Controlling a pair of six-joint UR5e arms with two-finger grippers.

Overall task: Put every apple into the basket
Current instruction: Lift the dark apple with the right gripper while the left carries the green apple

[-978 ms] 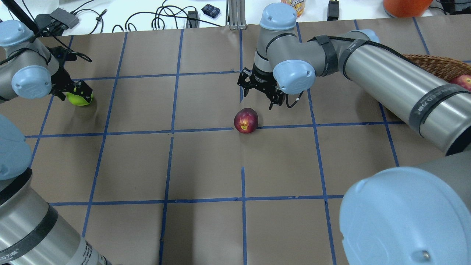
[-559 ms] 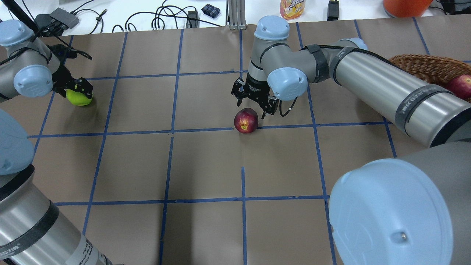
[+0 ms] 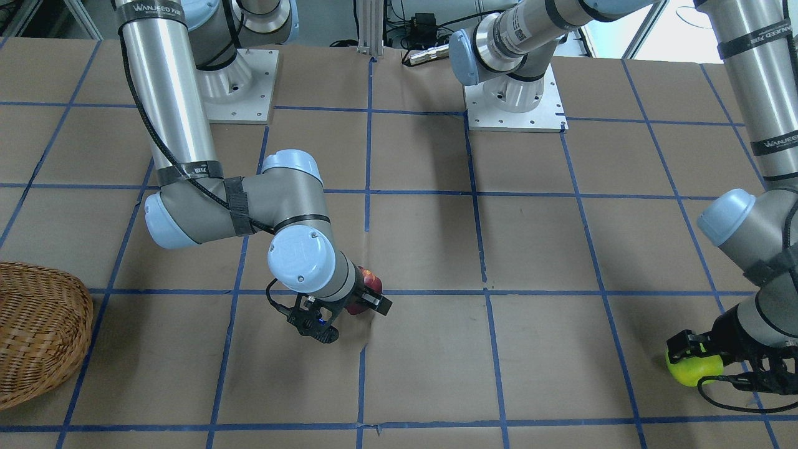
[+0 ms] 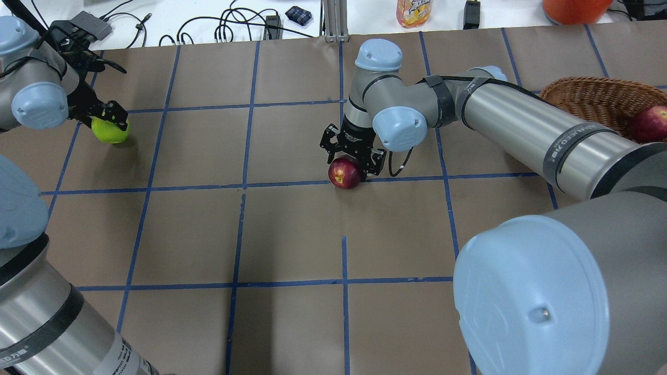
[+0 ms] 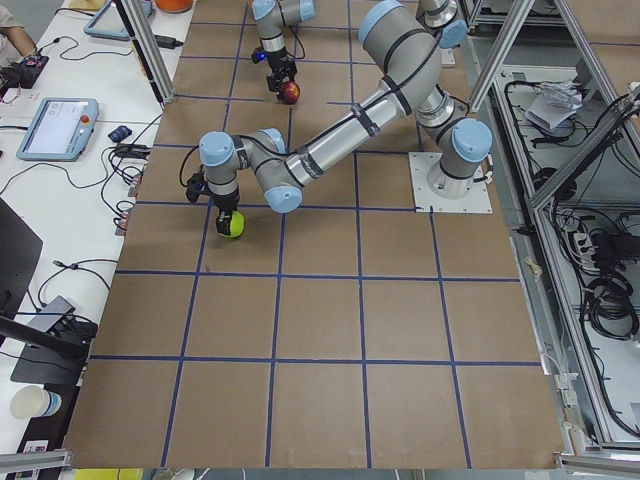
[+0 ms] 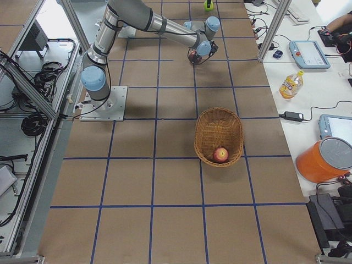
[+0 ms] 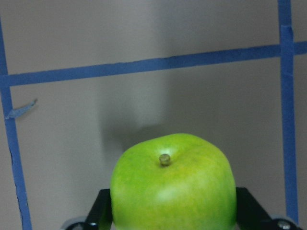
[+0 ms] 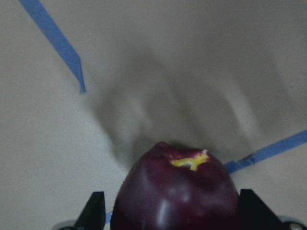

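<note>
Lying inside the basket (image 6: pixel 206 132), against its wall, is the red apple (image 6: pixel 220 154); no end effector is near it.

Well apart from the basket, toward the middle of the worktop (image 4: pixel 292 234), the dark maroon apple (image 4: pixel 344 174) sits on a blue tape line, its yellow spot facing up. The right end effector (image 4: pixel 351 162) is lowered over this apple. The right wrist view shows its fingers (image 8: pixel 97 211) flanking the fruit, one close against the skin, the other with a narrow gap. Finding: released, not clamped, and the apple rests on the worktop.

Farthest from the basket, at the opposite end of the worktop, the lime green apple (image 7: pixel 172 187) sits stem up. The left end effector (image 7: pixel 173 215) is clenched on it, both fingers pressed against its sides. Whether this apple is clear of the worktop cannot be determined.
</note>
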